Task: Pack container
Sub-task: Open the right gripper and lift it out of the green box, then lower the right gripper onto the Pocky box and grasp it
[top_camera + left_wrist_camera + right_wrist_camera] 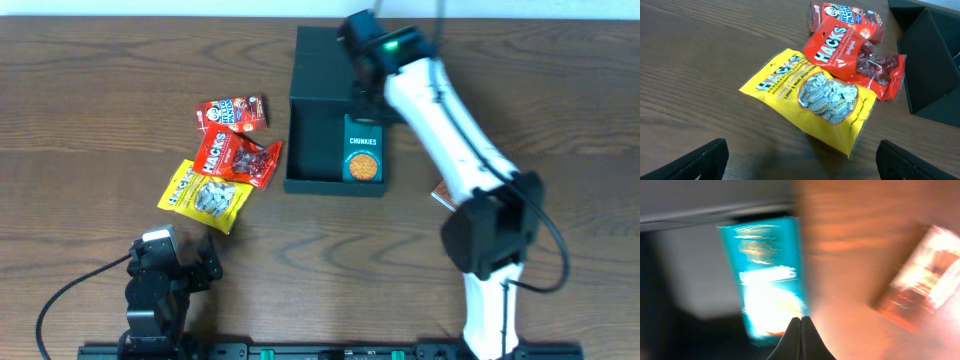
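**A:** Where's the container [315, 140]?
**B:** Middle of the desk [90, 120]. Its long axis runs near to far, with the lid flap at the far end. The Chunkies carton [362, 161] sits inside on the right.
**A:** Jaws?
**B:** The left gripper [802, 162] is spread wide and empty. The right gripper [801, 330] is clenched tip to tip above the container.

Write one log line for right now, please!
left gripper open | right gripper shut over container | Chunkies in container | four packs on table

Dark wooden table [100, 90] holding a green container [315, 140], yellow bag [205, 197], red bag [237, 158] and red box [232, 112].
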You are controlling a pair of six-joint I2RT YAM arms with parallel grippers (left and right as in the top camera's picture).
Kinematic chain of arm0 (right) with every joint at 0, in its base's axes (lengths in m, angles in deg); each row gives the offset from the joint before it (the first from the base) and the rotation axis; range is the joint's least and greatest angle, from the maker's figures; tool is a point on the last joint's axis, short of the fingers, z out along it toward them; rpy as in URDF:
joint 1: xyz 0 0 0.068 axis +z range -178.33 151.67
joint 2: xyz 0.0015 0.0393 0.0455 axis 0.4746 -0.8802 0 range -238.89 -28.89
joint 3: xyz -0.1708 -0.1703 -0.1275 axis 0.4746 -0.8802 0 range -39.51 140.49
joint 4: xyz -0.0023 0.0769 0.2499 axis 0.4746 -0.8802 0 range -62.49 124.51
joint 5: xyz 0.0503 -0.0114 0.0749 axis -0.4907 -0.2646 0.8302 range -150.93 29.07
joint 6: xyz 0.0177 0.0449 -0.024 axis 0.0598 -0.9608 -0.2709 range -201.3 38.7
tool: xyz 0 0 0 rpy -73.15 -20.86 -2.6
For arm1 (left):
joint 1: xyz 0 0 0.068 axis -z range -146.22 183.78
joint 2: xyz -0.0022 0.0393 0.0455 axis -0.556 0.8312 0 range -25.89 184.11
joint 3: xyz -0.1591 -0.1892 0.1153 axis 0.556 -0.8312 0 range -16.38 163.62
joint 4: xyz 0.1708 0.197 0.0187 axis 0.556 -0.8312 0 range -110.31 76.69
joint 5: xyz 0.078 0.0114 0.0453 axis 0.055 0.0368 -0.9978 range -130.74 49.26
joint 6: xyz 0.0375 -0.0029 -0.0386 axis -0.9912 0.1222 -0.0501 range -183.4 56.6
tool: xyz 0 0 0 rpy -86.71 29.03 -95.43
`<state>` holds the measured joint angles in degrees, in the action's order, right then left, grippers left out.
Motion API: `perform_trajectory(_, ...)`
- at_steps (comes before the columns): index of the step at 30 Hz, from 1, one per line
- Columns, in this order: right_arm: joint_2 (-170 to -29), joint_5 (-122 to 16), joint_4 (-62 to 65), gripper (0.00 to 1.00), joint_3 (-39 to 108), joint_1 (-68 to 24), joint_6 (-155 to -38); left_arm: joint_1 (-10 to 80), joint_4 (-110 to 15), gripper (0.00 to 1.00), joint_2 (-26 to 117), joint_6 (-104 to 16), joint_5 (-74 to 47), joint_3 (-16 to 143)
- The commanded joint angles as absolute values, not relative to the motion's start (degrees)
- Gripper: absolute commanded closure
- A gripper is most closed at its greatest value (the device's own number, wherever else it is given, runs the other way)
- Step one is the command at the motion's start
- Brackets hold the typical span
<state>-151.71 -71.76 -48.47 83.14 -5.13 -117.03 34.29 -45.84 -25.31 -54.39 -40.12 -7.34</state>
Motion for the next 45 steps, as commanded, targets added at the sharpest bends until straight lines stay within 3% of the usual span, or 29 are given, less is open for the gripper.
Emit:
perform_trajectory(1, -149.8, -76.0, -51.8, 0.99, 83.9, -8.5, -119.9, 34.5, -45.8, 0.05, -25.7, -54.8, -41.3, -7.8)
perform_trajectory(14, -149.1, -77.6, -60.6, 0.99, 81.3, -12.7, -118.4, 34.5, -45.8, 0.05, -25.7, -54.8, -41.3, -7.8)
perform_trajectory(23, -146.4, -66.4, -50.7, 0.99, 72.6, -19.6, -112.0, 34.5, -45.8, 0.05, -25.7, -54.8, -41.3, -7.8)
perform_trajectory(29, -139.2, -63.1, -42.2, 0.99, 58.2, -21.4, -111.5, 34.5, -45.8, 0.05, -25.7, -54.8, -41.3, -7.8)
perform_trajectory(42, -130.0, -57.9, -30.0, 0.99, 35.2, -28.2, -121.6, 34.5, -45.8, 0.05, -25.7, -54.8, -41.3, -7.8)
perform_trajectory(45, -130.0, -57.9, -28.0, 0.92, 32.8, -29.1, -125.3, 34.5, -45.8, 0.05, -25.7, -54.8, -41.3, -7.8)
